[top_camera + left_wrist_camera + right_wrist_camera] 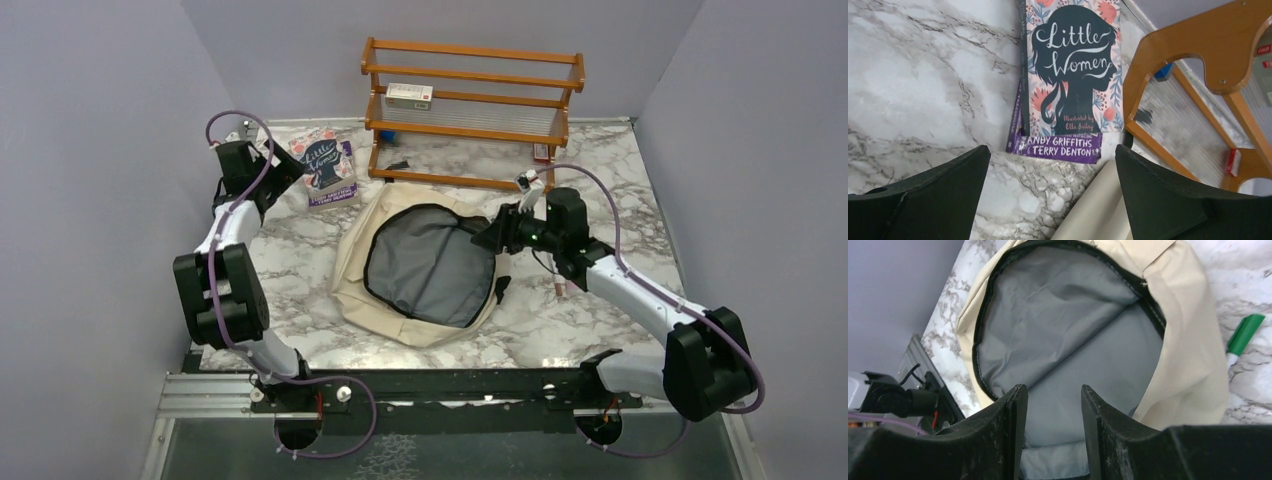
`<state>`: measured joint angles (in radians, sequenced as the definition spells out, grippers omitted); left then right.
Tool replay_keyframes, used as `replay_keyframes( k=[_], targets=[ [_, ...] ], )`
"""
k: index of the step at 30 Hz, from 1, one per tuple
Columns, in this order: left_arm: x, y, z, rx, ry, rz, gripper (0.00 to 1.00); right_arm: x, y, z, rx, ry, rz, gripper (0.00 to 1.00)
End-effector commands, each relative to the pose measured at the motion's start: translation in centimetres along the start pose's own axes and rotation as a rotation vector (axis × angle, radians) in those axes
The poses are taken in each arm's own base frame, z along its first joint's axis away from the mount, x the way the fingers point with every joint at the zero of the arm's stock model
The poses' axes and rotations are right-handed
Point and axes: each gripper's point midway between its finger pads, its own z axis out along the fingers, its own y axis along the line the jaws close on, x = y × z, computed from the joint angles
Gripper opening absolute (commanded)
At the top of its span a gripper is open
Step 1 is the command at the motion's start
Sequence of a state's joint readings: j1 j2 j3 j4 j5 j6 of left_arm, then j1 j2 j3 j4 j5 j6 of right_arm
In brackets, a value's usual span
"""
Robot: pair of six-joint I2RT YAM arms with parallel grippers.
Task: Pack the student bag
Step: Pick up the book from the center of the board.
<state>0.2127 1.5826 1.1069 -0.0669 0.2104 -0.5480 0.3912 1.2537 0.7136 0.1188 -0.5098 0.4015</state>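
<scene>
Left claw (1052, 150): the jaws are standing wide apart and gripping nothing, hovering over the marble just left of the books.
Right claw (1053, 388): the jaws are standing partly apart with nothing pinched between them, hanging at the right rim of the bag's mouth and facing the grey lining.
Bag (430, 265): it is lying flat mid-table between the two arms, its mouth gaping upward, nothing showing inside.
Handling: it is looking soft, floppy and light while unfilled, likely sagging if lifted; the black-zippered rim is looking like the best place to pinch, keeping the mouth open for the other arm.
Books (1073, 65): two are lying stacked at the far left, a flowered paperback on a purple one.
Pen (1243, 335): a green one is lying just right of the bag.
Rack (475, 100): a wooden one is standing at the far edge, holding small boxes.
Table (620, 180): the marble-patterned top is looking smooth, so the canvas may be sliding when tugged.
Walls (90, 150): plain lilac-grey panels are closing in left, far and right.
</scene>
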Motion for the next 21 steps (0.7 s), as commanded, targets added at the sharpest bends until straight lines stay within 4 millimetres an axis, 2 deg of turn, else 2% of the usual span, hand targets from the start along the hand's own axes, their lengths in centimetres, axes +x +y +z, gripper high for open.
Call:
replay_keyframes(
  k=[1, 3, 10, 16, 21],
  targets=[
    [-2.2, -1.9, 2.4, 0.250, -0.041, -0.102, 0.97, 0.8, 1.5, -1.0, -0.066, 0.011, 0.026, 0.49],
    [-2.6, -2.0, 3.9, 0.284, -0.043, -0.107, 0.97, 1.1, 1.7, -1.3, -0.078, 0.020, 0.031, 0.49],
    [-2.5, 0.0, 9.5, 0.272, -0.024, -0.124, 0.97, 1.6, 2.2, -2.0, -0.082, 0.025, 0.035, 0.49],
    [-2.4, 2.6, 12.1, 0.221, -0.021, -0.153, 0.97, 1.5, 2.1, -2.6, -0.060, 0.018, 0.032, 0.50],
    [-1.0, 2.9, 13.9, 0.267, 0.023, -0.165, 0.95, 1.5, 2.2, -2.7, -0.060, 0.026, 0.035, 0.50]
  ],
)
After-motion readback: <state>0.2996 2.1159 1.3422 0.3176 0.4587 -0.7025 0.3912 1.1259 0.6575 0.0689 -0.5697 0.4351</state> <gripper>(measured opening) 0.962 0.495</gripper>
